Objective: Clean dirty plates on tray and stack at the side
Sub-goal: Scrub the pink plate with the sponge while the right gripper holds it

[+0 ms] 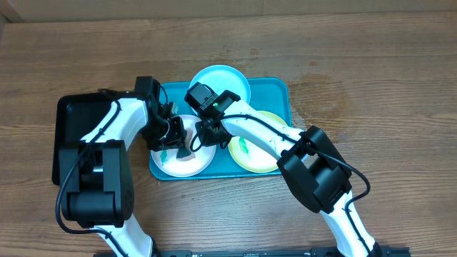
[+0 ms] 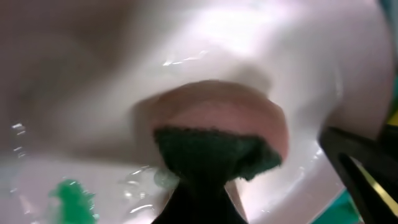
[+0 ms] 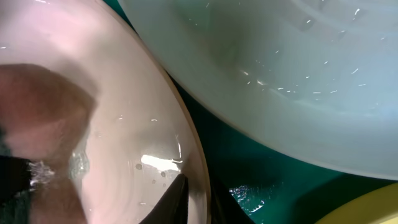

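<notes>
The tray (image 1: 282, 93) lies on the wooden table (image 1: 371, 64), with a smaller black tray (image 1: 71, 118) touching its left side. All three plates sit on the tray, with the light blue one sticking out over its far edge. The light blue plate (image 1: 225, 78) is at the far edge, the white plate (image 1: 200, 160) is at the near left, and the yellow-green plate (image 1: 260, 153) is at the near right.

The left gripper (image 1: 173, 139) hangs over the white plate and is clenched on a sponge (image 2: 224, 124). The sponge is pink with a dark green scrubbing side. In the left wrist view the green side is pinched into the dark fingers (image 2: 196, 199), and the pink body presses against the plate's wet, shiny surface. A green smear (image 2: 71, 199) sits on the white plate just beside the sponge. Another green smear (image 1: 245, 146) marks the yellow-green plate.

The right gripper (image 1: 203, 132) is at the right edge of the white plate. Its wrist view shows one dark finger (image 3: 173, 200) lying against the inner side of that plate's rim. The other finger is on the outer side, so the rim is between the two fingers. In the same view the light blue plate and the white plate lie just beside each other, with a strip of wet tray between them. The yellow-green rim shows at the lower right corner.
</notes>
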Controlling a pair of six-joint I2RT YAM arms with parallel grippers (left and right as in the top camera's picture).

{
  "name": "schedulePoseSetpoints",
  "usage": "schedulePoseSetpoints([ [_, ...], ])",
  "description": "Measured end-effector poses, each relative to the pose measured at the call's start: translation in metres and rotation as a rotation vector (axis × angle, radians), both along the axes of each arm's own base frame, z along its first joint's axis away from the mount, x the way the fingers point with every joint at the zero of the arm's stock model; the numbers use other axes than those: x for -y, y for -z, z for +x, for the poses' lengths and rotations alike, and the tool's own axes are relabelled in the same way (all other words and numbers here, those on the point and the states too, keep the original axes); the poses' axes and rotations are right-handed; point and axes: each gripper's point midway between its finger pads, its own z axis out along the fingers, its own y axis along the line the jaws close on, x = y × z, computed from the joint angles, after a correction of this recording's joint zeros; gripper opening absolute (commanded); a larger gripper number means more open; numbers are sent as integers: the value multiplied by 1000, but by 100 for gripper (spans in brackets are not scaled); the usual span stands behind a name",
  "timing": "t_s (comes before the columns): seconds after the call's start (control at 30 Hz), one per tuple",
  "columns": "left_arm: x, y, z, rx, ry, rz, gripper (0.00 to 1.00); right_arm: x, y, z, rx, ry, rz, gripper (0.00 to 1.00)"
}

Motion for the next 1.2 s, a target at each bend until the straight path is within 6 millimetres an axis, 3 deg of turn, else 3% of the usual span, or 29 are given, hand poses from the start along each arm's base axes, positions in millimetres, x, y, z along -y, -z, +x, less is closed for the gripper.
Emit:
schedulePoseSetpoints([
  [0.17,-32,4,-10,-55,-54,226,4,1,0,-2,-10,-1,-3,11],
  [0.2,-50,3,-14,-69,-65,334,4,1,0,-2,-10,-1,-4,11],
  [0.3,-74,-4,-23,-115,-104,480,4,-1,0,-4,-19,-5,7,11],
  [0.33,-81,-13,-17,-106,-126,521,4,-2,0,-5,-22,-6,10,11],
  [0.4,-79,-22,-5,-82,-137,503,4,-2,0,-5,-24,-7,11,11],
  [0.47,-56,-27,24,14,-138,351,4,-2,0,-5,-24,-7,12,11],
  [0.53,-34,-26,33,48,-113,214,4,-2,0,-5,-23,-7,12,11],
  [0.6,-22,-23,32,52,-95,141,4,-2,0,-5,-24,-7,12,11],
  [0.7,-16,3,15,32,-71,102,4,-2,0,-5,-21,-5,9,10],
  [0.8,-28,6,10,52,-57,212,5,-2,0,-5,-22,-3,9,8],
  [0.9,-77,3,-14,-26,-80,513,4,-1,-1,-5,-31,3,13,6],
  [1.07,-92,-9,-21,-72,-74,639,4,-10,-3,-8,-48,-7,57,6],
  [1.13,-84,-16,-2,-30,-101,556,4,-6,-2,-5,-41,1,40,6],
  [1.2,-43,-22,43,120,-102,272,4,0,-2,0,-33,14,29,6],
])
